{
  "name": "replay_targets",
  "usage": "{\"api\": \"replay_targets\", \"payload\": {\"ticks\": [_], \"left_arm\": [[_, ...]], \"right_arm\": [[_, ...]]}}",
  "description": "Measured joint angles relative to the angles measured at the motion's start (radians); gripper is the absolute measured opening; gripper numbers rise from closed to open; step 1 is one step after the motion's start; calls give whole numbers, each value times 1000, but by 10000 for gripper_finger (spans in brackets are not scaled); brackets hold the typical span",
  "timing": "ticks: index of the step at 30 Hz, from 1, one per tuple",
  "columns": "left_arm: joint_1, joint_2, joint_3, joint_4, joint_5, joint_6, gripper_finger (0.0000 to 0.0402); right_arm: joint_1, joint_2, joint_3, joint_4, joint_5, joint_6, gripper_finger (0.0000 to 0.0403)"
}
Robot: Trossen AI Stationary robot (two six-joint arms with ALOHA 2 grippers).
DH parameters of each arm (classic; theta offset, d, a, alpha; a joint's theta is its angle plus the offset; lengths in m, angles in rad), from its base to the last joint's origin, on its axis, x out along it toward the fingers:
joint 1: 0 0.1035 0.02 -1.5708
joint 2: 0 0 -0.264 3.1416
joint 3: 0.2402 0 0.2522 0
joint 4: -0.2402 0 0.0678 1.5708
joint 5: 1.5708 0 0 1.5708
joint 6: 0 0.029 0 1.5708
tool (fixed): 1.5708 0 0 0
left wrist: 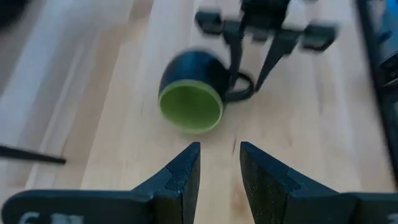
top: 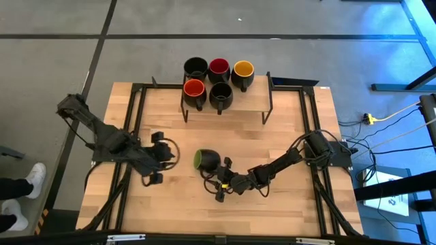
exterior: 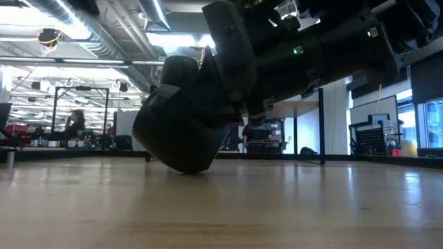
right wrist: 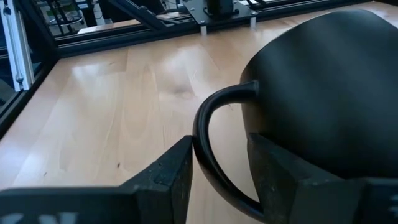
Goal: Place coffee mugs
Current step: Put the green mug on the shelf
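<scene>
A dark mug with a green inside [top: 206, 160] [left wrist: 191, 93] is tipped mid-table, mouth toward the table's left, its wall slanting up off the table with only its lower edge at the wood. My right gripper [top: 216, 174] [right wrist: 219, 174] is open, its fingers on either side of the mug's handle. My left gripper [top: 169, 158] [left wrist: 220, 174] hovers left of the mug, open, nothing between its fingers, pointing slantwise down at the mug's mouth. Several other mugs stand upright on a rack at the far edge: black [top: 195, 67], dark red [top: 219, 66], yellow [top: 243, 68], orange-red [top: 194, 88], black [top: 220, 90]. My right gripper has the mug's handle loop [right wrist: 208, 140] between its spread fingers. One finger [right wrist: 177, 171] lies close against the loop's outer side; I cannot tell whether it touches. Bare wood shows between the loop and the other finger. The fingers come nearly level from the table's near right.
The black metal rack [top: 269, 102] spans the middle of the table's far edge. Black frame rails [top: 136, 116] run along the table's left and right sides. Bare wood lies near the front edge [top: 272, 218]. A person's shoe [top: 30, 180] shows on the floor at the left.
</scene>
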Motion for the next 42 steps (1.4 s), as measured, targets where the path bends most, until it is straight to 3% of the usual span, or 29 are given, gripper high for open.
{"api": "replay_targets", "payload": {"ticks": [8,15,21,25,31,38,42], "left_arm": [[192,79,-56,20,166,62,116],[288,103,-151,324,333,173,152],[303,134,-276,577,346,144,157],[303,207,-323,695,408,109,157],[307,317,-325,735,396,109,157],[308,342,-324,796,408,175,155],[309,342,-324,803,404,231,117]], "right_arm": [[0,0,0,0,7,0,138],[0,0,0,0,10,0,138],[0,-1,0,1,11,-1,138],[0,-1,0,2,14,-1,138],[0,-2,0,1,21,-5,138],[0,-2,0,1,24,-6,138],[0,-2,0,1,24,-6,138]]}}
